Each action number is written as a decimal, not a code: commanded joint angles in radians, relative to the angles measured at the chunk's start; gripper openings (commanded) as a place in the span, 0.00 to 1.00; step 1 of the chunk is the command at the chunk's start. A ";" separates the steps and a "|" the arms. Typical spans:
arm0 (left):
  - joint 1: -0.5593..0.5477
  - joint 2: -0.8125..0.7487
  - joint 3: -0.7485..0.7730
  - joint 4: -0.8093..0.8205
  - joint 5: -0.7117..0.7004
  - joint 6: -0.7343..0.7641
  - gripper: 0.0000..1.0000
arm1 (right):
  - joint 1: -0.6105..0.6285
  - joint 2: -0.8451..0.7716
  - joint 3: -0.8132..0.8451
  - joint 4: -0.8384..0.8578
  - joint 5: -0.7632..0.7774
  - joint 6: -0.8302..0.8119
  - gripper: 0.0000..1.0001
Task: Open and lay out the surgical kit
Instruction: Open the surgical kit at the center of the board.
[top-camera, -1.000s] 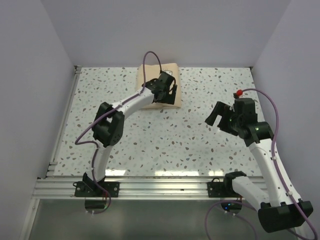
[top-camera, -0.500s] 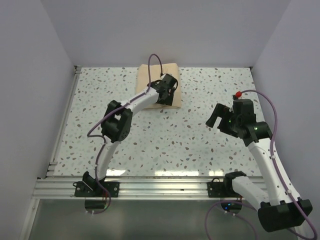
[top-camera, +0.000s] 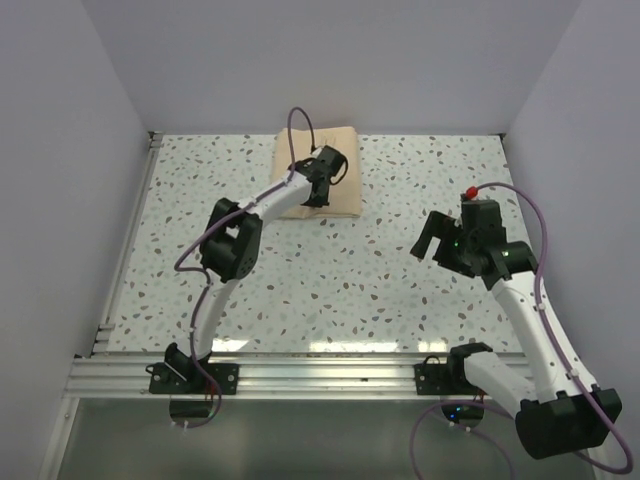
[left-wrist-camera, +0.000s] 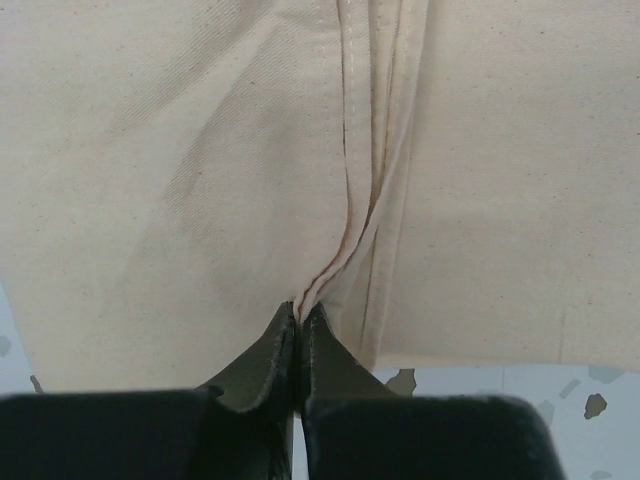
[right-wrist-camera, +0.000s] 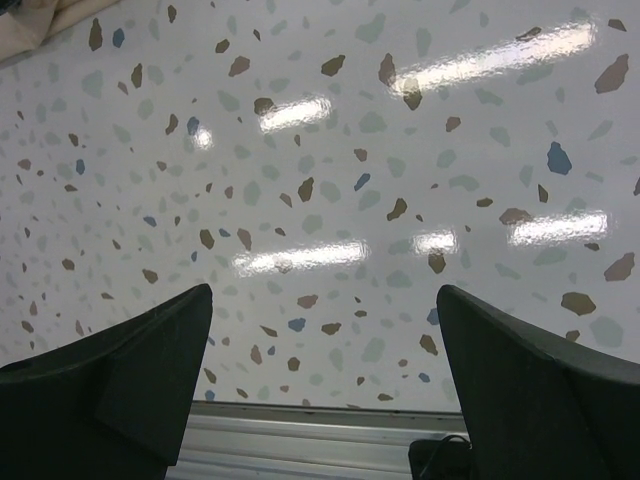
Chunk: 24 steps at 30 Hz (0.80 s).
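Beige cloth wrap, hem seemingly pinched in left gripper

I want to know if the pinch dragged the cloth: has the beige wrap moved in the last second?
No. The beige wrap keeps its place against the far edge of the table; the left tool is shut on its fold.

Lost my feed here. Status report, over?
Left gripper shut on cloth wrap, pinching its seam fold. Right gripper open, away from it. Wrap not yet opened. Nothing blocking.
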 joint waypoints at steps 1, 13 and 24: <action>0.021 -0.093 0.024 -0.023 -0.042 -0.001 0.00 | 0.000 0.018 0.004 0.027 0.016 -0.020 0.99; 0.400 -0.553 -0.290 0.078 0.059 -0.064 0.01 | 0.000 0.246 0.194 0.108 -0.052 -0.028 0.99; 0.659 -0.492 -0.502 0.039 0.114 -0.045 1.00 | 0.216 0.940 0.827 0.031 -0.003 -0.048 0.96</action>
